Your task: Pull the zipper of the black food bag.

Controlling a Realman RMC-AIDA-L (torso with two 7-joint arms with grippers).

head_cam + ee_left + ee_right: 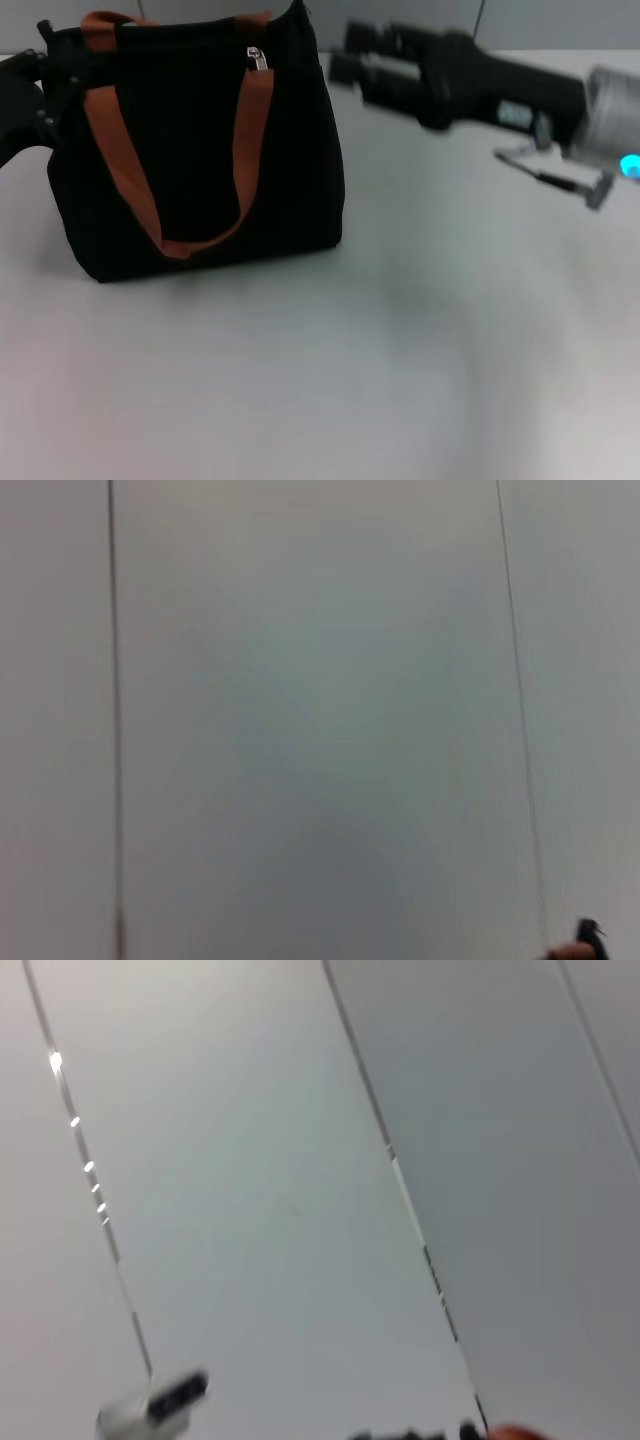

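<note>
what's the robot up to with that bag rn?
Zipper-pull job, already done. The black food bag stands upright on the white table, its zipper pull near the top edge by one orange-brown strap. The right gripper hangs in the air just beside the bag's top corner, apart from the zipper, fingers apparently open. The left gripper sits against the bag's opposite side; its grip can't be made out.

bag: black food bag (200, 150), boxy, upright on table, orange-brown straps down face
zip: zipper (258, 58), silvery tab at top edge, hanging down
</note>
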